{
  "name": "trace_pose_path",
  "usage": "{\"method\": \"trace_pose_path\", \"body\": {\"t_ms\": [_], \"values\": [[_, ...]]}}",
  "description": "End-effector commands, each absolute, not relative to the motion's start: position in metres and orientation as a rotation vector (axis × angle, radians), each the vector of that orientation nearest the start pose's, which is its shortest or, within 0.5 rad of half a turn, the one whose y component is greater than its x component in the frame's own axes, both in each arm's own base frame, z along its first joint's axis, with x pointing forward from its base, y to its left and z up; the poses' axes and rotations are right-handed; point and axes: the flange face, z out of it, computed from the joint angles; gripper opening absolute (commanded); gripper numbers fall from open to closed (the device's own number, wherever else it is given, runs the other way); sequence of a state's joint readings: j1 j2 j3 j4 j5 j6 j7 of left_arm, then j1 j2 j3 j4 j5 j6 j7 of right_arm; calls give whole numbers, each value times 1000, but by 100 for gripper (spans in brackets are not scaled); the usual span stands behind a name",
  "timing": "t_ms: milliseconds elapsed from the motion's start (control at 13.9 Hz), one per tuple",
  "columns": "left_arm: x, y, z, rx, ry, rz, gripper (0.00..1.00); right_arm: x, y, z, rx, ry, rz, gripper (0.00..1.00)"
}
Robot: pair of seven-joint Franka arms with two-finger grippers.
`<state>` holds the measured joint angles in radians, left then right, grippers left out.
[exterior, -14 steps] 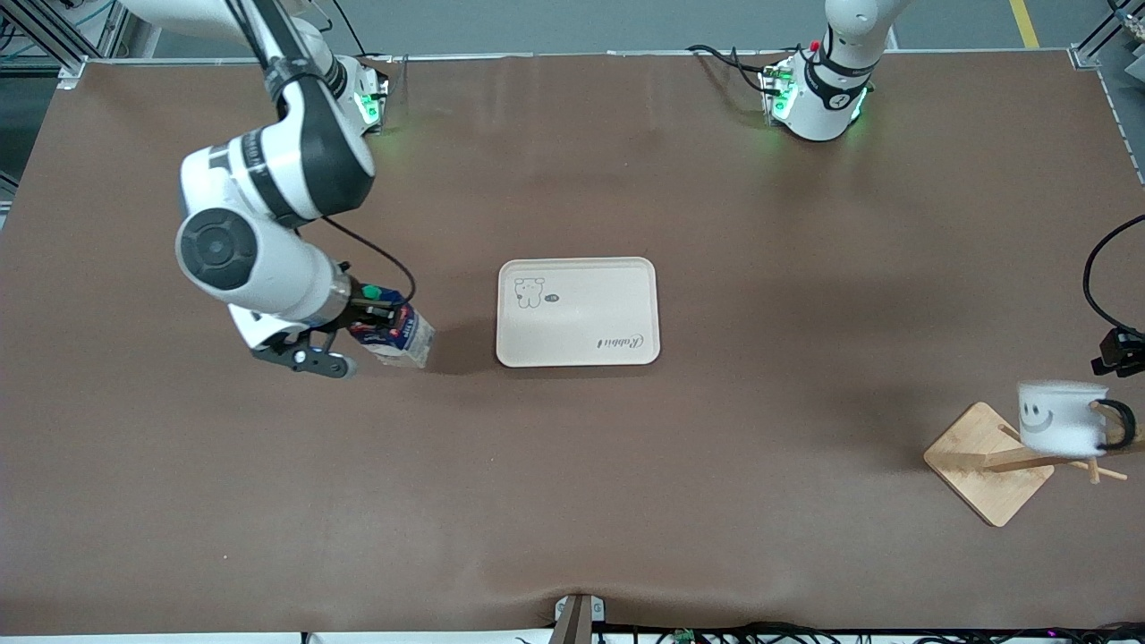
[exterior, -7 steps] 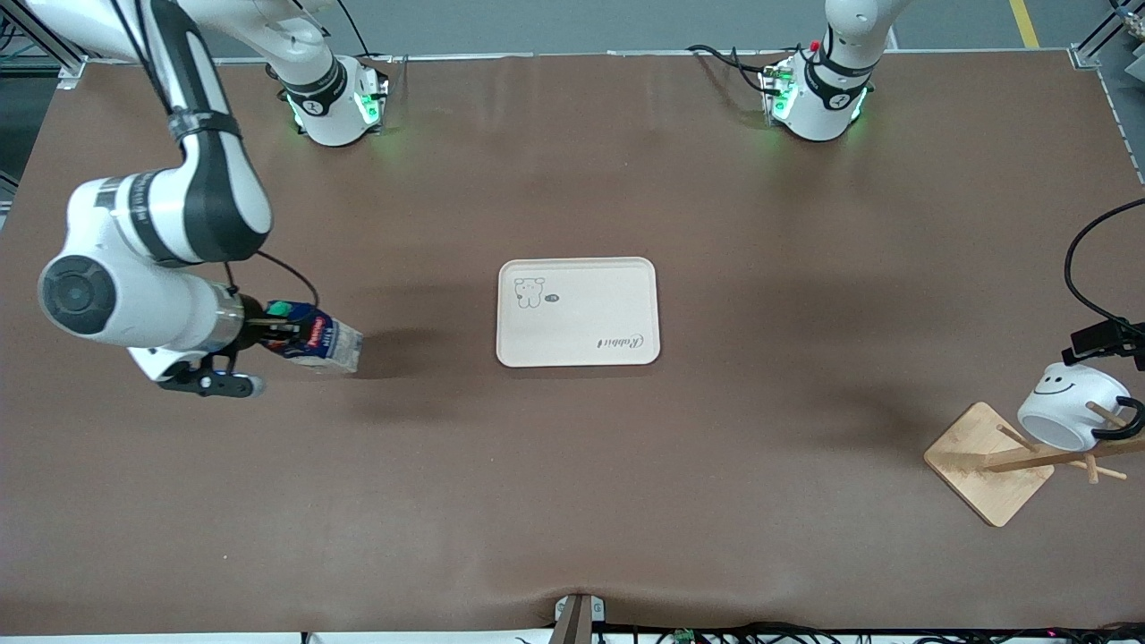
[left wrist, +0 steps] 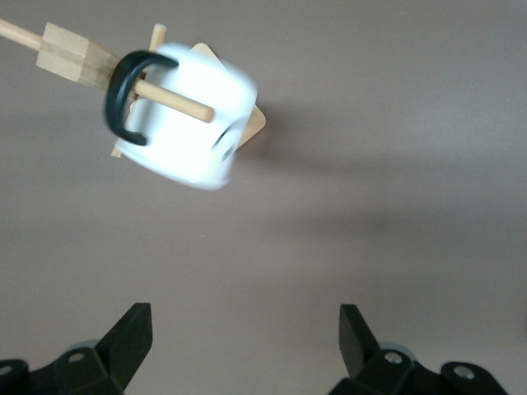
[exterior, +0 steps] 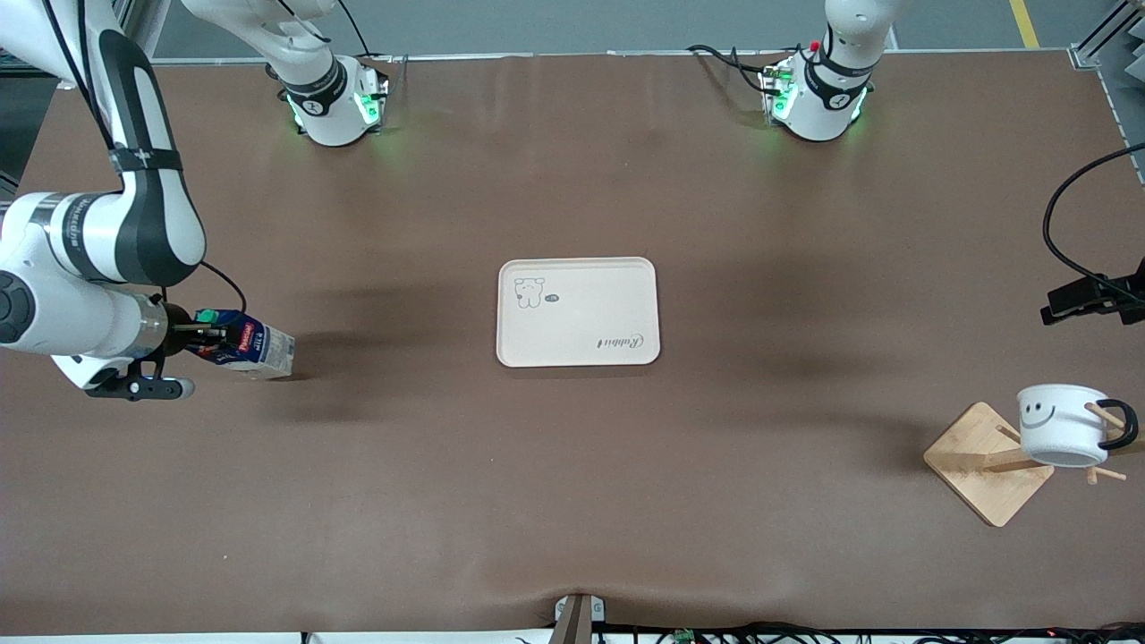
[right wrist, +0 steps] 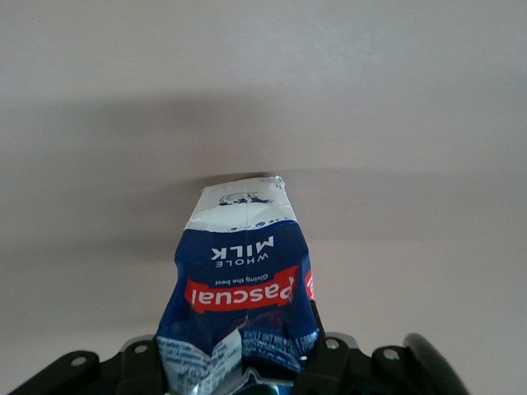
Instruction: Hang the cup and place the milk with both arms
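Note:
The white cup (exterior: 1061, 422) with a smiley face hangs by its black handle on a peg of the wooden rack (exterior: 988, 465) near the left arm's end of the table. In the left wrist view the cup (left wrist: 193, 123) is blurred on the peg. My left gripper (exterior: 1069, 302) is open and empty (left wrist: 244, 341), apart from the cup, over the table at its edge. My right gripper (exterior: 201, 340) is shut on the top of the dark-blue milk carton (exterior: 246, 347), held tilted over the table at the right arm's end. The carton fills the jaws (right wrist: 239, 362).
A cream tray (exterior: 579, 335) with a small dog drawing lies at the middle of the table, well apart from both grippers. The brown table cover spreads around it. The rack's base stands close to the table's edge.
My right arm has carried the milk away from the tray toward the right arm's end of the table. My left gripper has drawn back from the cup, which swings on its peg.

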<state>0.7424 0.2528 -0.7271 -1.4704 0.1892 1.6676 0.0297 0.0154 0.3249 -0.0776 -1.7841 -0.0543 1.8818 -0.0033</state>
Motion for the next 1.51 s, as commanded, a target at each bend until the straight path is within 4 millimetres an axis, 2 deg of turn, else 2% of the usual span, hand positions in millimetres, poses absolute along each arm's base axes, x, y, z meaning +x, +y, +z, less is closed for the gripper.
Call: {"method": "trace_pose_path", "body": {"t_ms": [0, 144, 503, 646, 718, 790, 862, 933, 1149, 1292, 1436], "values": [[608, 58, 585, -3116, 35, -30, 100, 601, -56, 355, -3207, 60, 380, 0], [608, 45, 588, -3110, 70, -33, 100, 596, -61, 348, -3202, 77, 397, 0], [592, 34, 624, -3095, 104, -4, 100, 587, -62, 325, -3200, 80, 382, 0], [590, 27, 625, -3092, 119, 26, 100, 587, -65, 322, -3201, 86, 372, 2], [590, 4, 626, -3079, 177, 26, 100, 587, -67, 322, -3201, 93, 372, 32], [586, 3, 628, -3060, 162, 46, 100, 586, -67, 322, -3200, 99, 379, 56], [581, -3, 634, -3038, 147, 47, 100, 586, -67, 322, -3200, 99, 380, 92], [581, -4, 634, -3027, 117, 47, 100, 586, -67, 322, -3200, 101, 380, 100], [576, 3, 638, -3027, 43, 51, 100, 586, -69, 321, -3192, 106, 388, 100], [569, -14, 639, -3051, 69, 91, 100, 588, -67, 325, -3190, 97, 378, 100], [562, -16, 647, -3048, 63, 81, 100, 589, -67, 327, -3187, 98, 380, 100]]}}
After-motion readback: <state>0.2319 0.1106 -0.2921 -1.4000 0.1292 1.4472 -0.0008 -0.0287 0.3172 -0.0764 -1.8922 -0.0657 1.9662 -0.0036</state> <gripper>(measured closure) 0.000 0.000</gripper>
